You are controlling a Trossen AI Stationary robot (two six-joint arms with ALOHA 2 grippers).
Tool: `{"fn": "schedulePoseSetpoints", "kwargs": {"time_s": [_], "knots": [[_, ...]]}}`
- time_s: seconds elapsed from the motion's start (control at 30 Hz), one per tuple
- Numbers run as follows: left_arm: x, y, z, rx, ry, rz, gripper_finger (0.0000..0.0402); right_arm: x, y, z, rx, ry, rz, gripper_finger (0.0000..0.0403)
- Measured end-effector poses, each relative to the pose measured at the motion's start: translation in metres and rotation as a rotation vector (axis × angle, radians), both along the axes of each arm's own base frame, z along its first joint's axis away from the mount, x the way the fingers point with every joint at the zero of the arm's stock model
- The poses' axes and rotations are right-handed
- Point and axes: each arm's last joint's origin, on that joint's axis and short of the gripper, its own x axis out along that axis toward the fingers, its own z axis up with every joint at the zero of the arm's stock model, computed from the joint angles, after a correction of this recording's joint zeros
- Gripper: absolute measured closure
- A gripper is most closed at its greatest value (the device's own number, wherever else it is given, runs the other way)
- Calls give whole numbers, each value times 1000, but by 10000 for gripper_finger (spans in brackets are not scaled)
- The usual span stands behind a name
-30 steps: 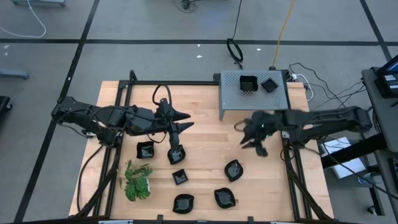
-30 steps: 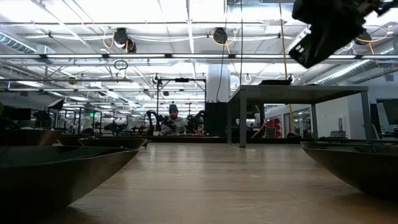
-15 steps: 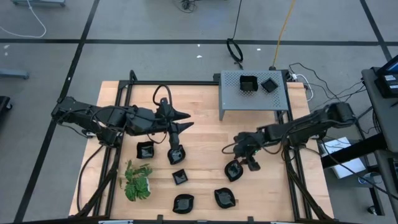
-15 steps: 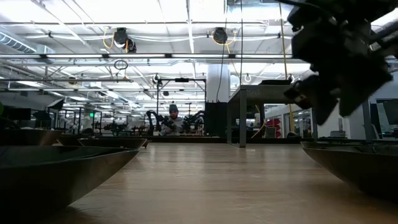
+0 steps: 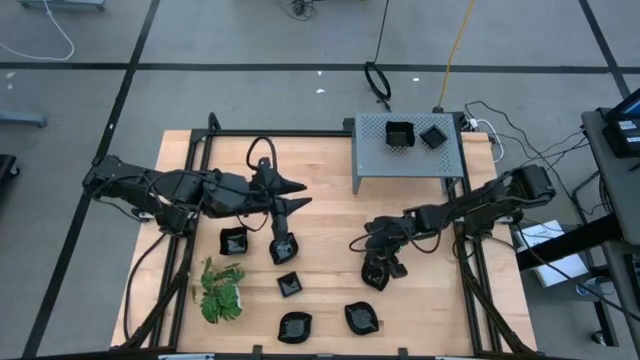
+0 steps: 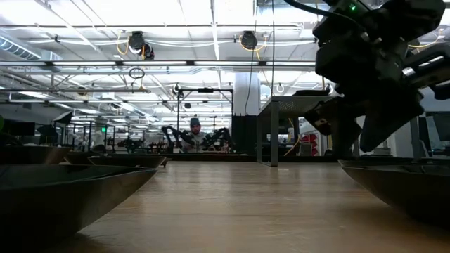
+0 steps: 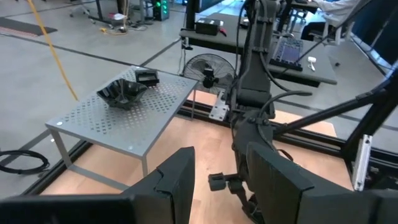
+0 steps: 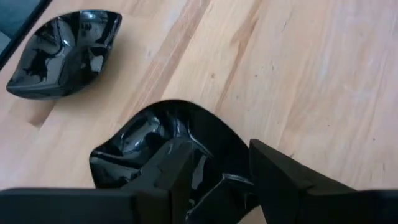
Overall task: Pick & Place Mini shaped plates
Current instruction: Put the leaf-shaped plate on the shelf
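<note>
Since a second ago, right pincer [image 5: 378, 268] is dropping from near the grey box [image 5: 405, 152] down onto a wavy plate [image 8: 161, 149] on the table [image 5: 330, 215], fingers spread and straddling its rim, likely lining up a pinch. Two plates [image 5: 400, 133] are already sitting on the box, so that looks like the drop spot. Left pincer [image 5: 283, 243] is hovering spread over another plate on the left side, waiting. More plates are lying along the near edge.
</note>
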Motion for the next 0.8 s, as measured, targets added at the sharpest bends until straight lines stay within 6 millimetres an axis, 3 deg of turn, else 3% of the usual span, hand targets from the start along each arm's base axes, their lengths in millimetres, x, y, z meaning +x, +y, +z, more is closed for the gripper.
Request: {"fn": "schedulePoseSetpoints", "kwargs": {"time_s": [0.27, 0.5, 0.67, 0.8], "knots": [[0, -1, -2, -8, 23, -34, 252, 0, 0, -3, 7, 21, -18, 257], [0, -1, -2, -7, 24, -34, 252, -6, -2, 18, 38, 9, -175, 260], [0, -1, -2, -3, 27, -35, 252, -21, -5, 20, 143, 210, -410, 253], [-1, -1, -3, -2, 32, -36, 252, -30, -5, 12, 96, 340, -554, 250]]}}
